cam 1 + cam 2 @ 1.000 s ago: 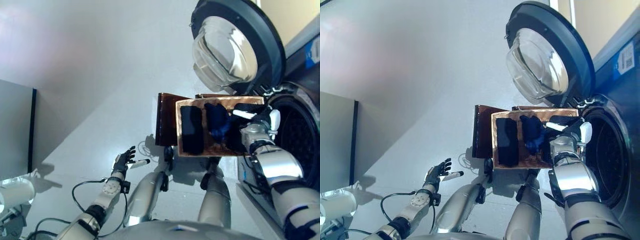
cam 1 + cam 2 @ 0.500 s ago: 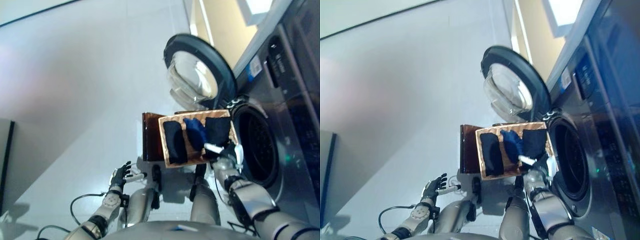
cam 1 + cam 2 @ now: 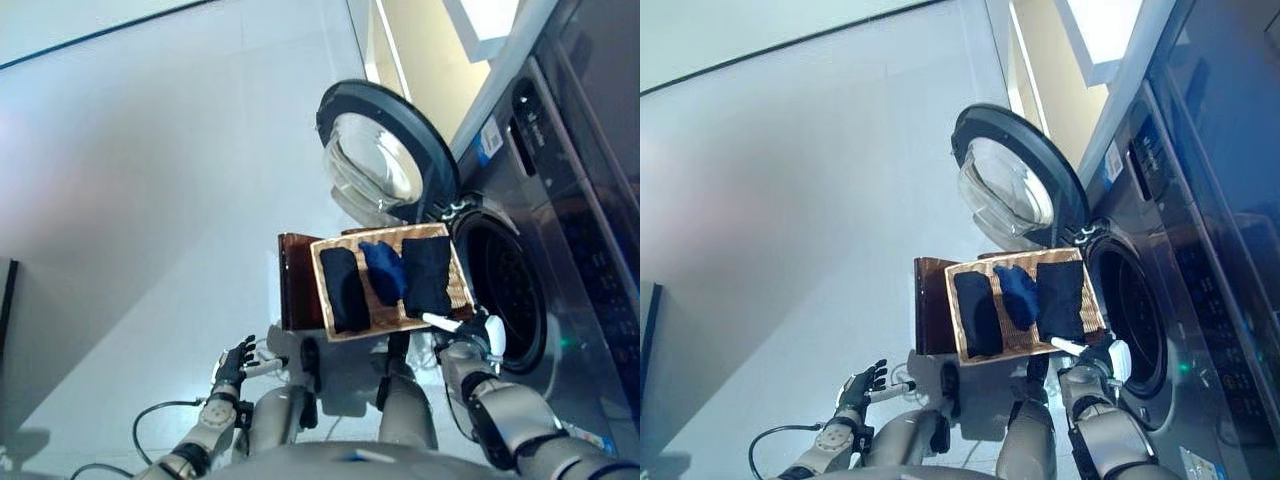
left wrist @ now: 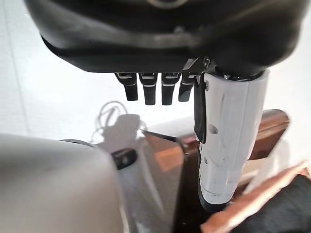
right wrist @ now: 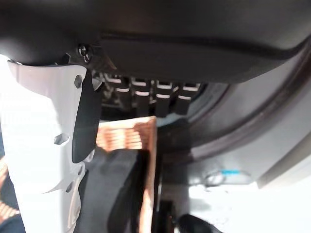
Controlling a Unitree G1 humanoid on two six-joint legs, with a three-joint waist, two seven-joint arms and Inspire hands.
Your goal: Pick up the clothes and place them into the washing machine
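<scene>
The left hand (image 3: 234, 361) hangs low at 7 o'clock, fingers straight and relaxed, holding nothing. At 5 o'clock the right hand (image 3: 474, 331) sits at the near right corner of the wicker basket (image 3: 328, 305), fingers loosely extended, gripping nothing. In the basket lie three pieces side by side: a black garment (image 3: 343, 290), a blue garment (image 3: 383, 270) and another black garment (image 3: 427, 273). At 3 o'clock is the washing machine drum opening (image 3: 505, 290); its round door (image 3: 380, 160) stands open at 12 o'clock.
</scene>
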